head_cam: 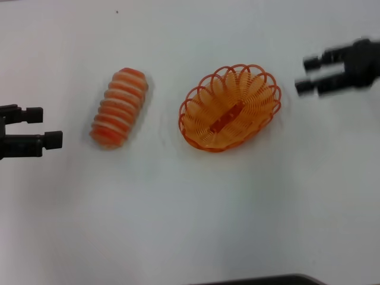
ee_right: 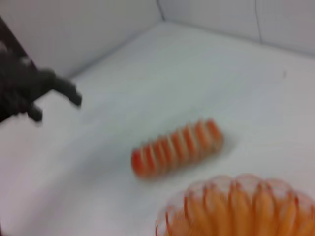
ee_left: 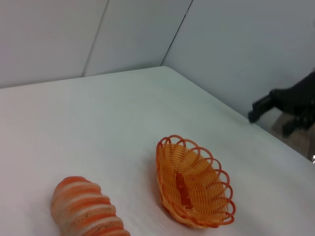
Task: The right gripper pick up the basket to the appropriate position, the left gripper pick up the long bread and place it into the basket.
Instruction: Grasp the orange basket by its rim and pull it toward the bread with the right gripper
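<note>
Left gripper (head_cam: 46,127): fingers parted, holding nothing, at the table's left edge.
Long bread (head_cam: 119,107): lies just beyond those fingertips, untouched.
Basket (head_cam: 230,108): empty, between bread and right gripper.
Right gripper (head_cam: 309,74): parted, empty, near the basket's rim.
Risk: the thin looped rim may slip a shallow pinch, tipping the basket.

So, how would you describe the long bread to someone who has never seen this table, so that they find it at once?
Start from the white table and look at its left half, between the left end effector and the orange basket. The long bread lies there, touching neither. Unlike the openwork basket, it is a solid oblong loaf with orange-red and cream cross stripes.
</note>
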Robot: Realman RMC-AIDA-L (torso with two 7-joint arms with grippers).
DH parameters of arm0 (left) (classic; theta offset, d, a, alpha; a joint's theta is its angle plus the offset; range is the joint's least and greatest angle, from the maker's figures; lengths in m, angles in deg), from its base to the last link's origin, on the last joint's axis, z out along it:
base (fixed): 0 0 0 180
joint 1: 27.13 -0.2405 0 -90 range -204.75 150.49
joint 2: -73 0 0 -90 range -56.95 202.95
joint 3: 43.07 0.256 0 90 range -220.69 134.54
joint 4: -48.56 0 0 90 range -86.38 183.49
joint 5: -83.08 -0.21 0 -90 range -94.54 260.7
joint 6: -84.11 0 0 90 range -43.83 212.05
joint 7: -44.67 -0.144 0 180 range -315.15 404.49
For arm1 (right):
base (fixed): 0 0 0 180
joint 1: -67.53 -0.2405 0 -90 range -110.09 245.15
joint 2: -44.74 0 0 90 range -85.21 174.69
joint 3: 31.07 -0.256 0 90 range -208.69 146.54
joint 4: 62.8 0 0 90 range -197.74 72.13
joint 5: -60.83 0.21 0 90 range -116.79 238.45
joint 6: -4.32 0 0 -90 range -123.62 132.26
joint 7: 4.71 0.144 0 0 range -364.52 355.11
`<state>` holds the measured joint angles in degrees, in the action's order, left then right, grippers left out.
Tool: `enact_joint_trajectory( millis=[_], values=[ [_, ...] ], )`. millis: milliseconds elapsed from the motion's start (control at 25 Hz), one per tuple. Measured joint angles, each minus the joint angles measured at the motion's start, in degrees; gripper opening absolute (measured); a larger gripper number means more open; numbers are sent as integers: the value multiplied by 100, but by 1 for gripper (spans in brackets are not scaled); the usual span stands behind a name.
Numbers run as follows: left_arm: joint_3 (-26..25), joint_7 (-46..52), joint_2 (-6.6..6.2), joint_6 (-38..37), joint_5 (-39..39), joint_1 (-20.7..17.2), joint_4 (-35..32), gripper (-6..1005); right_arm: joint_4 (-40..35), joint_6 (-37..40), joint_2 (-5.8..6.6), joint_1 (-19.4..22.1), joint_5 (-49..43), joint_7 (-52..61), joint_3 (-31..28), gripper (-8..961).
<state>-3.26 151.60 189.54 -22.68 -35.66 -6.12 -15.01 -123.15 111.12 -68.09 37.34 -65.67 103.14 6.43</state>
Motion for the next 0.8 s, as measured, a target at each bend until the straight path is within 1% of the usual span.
enact_joint_trajectory(
  millis=[120,200,280,360,440,560,640,720,800],
  values=[
    [-1,3,0,0,0,0,-7,903,-44,-23,37,-195,644,320,-490,791],
    [-1,3,0,1,0,0,-6,903,-102,-119,76,-384,841,633,-645,791],
    [0,3,0,0,1,3,-7,903,-280,-292,95,-591,676,1024,-601,791],
    [0,3,0,-3,1,8,-7,903,-562,-409,86,-861,124,1448,-436,791],
    [1,3,-6,-10,1,21,-7,903,-825,-476,29,-1191,-775,1842,-296,791],
    [1,13,-18,-20,1,54,-7,904,-969,-583,-116,-1671,-2090,2199,-106,791],
    [1,23,-21,-23,1,70,-7,904,-925,-722,-222,-1904,-2801,2376,162,791],
    [0,25,-22,-24,1,81,-7,904,-773,-908,-299,-2003,-3131,2539,467,791],
    [0,25,-19,-22,0,93,-7,903,-555,-1134,-351,-2025,-3211,2726,761,791]
  ],
)
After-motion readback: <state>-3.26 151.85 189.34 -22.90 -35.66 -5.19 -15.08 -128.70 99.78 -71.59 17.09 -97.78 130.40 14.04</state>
